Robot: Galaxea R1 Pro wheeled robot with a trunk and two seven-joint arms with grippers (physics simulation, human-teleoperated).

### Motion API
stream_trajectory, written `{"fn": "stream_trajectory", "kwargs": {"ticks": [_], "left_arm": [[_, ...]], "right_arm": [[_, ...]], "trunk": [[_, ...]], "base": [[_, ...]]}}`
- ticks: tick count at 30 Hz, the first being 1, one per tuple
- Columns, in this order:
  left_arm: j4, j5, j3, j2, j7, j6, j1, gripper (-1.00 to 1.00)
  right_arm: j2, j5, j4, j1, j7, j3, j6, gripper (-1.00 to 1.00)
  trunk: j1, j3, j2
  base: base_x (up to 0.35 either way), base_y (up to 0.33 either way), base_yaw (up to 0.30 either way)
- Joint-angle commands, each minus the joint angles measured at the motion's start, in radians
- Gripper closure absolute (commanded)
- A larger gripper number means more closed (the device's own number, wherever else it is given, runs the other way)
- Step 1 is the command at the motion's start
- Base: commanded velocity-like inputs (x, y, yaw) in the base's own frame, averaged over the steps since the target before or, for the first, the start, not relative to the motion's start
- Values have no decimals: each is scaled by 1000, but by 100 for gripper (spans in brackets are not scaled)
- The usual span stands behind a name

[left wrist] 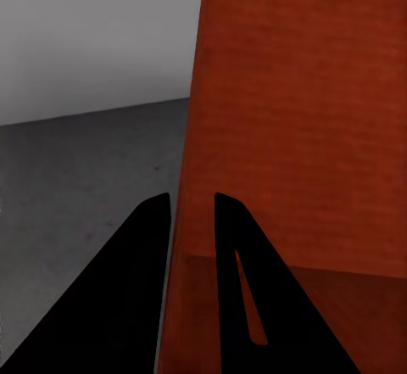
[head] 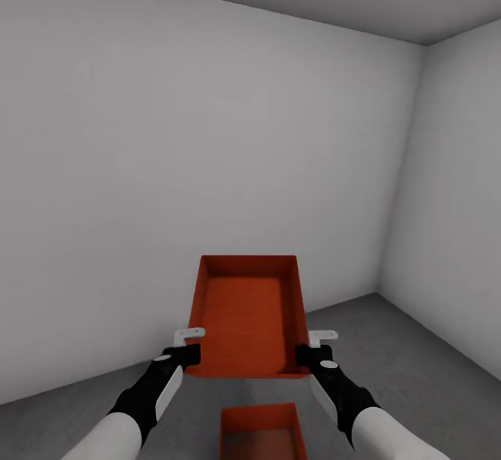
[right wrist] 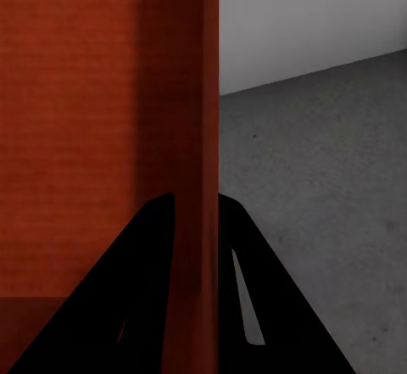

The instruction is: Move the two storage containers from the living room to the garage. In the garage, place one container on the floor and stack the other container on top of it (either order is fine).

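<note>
An orange-red storage container (head: 247,317) hung in mid-air in the garage, carried between both arms and tipped so that its ribbed bottom faced the robot's head camera, while its twin, the second container (head: 264,432), sat on the grey concrete floor (head: 431,369) directly below and a little nearer the robot. The left claw (head: 189,349) was closed down on the carried bin's left side wall near its near corner, and the right claw (head: 312,350) pinched the right wall in the same way, each with one finger inside the bin and one outside. By the look of it, the job stood at its last step: one bin already lay on the floor, and the other waited to be stacked. The next move appeared to call for levelling the held bin, drawing it back over the lower one, squaring the two outlines and lowering both arms evenly before letting go. From the head camera, the two bins, the white wall (head: 209,168) and the room corner could be read together. The left wrist camera instead showed the left claw's dark fingers (left wrist: 242,281) straddling the thin orange wall, with bare floor beside it; the right wrist camera gave the matching close look at the right claw's fingers (right wrist: 148,289), detail the head camera left too small to judge.
</note>
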Motion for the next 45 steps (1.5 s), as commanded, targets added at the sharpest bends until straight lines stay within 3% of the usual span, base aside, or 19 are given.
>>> {"fn": "stream_trajectory", "kwargs": {"ticks": [1,29,45], "left_arm": [[-7,-8,34,30,14,-2,0,100],[-4,-8,31,27,35,-2,0,100],[-1,-8,31,30,35,-3,0,100]], "right_arm": [[-10,-15,1,0,-10,-3,4,100],[-10,-15,1,0,-10,-3,4,100],[-10,-15,1,0,-10,-3,4,100]], "trunk": [[0,0,-1],[0,0,-1],[0,0,-1]], "base": [[26,0,0],[34,0,0],[0,-163,0]]}}
